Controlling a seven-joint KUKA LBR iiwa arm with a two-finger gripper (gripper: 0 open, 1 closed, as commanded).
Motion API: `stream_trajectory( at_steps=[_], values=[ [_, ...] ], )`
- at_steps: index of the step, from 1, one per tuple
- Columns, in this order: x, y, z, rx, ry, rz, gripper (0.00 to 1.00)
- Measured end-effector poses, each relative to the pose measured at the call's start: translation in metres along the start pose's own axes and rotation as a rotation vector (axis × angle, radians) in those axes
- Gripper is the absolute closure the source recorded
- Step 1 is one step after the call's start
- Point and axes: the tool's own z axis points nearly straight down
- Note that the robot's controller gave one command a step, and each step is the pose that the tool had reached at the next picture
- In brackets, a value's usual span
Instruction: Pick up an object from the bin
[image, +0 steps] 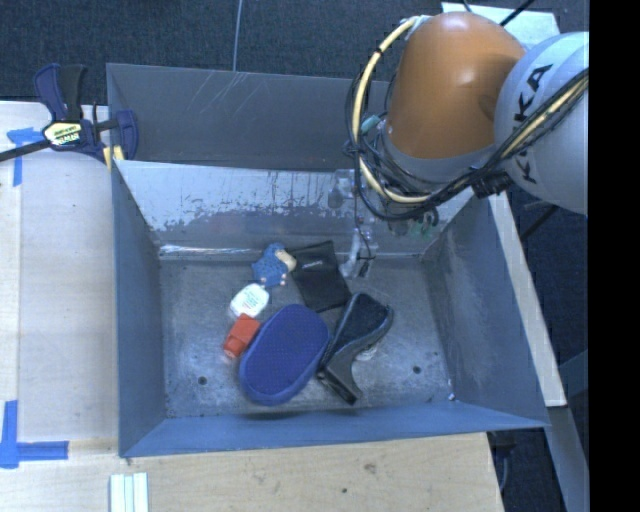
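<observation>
My gripper (359, 252) hangs below the arm's orange cover near the back of the bin, just right of a black square pouch (320, 280). Nothing shows inside it. In front of it lies a black, dark-blue-topped brush-like thing (356, 332) with its handle pointing toward the front wall. A small blue and cream toy (271, 264) sits left of the pouch.
A large blue oval pad (284, 353) lies at the front centre, touching the brush-like thing. A small white container and a separate orange-red item rest by its upper left edge. Bare bin floor lies to the right and far left.
</observation>
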Motion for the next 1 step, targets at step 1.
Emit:
stream_trajectory(
  at_steps=[1],
  values=[
    [0.0091,0.0907,0.0868,-0.003,0.006,-0.487,0.0]
  ],
)
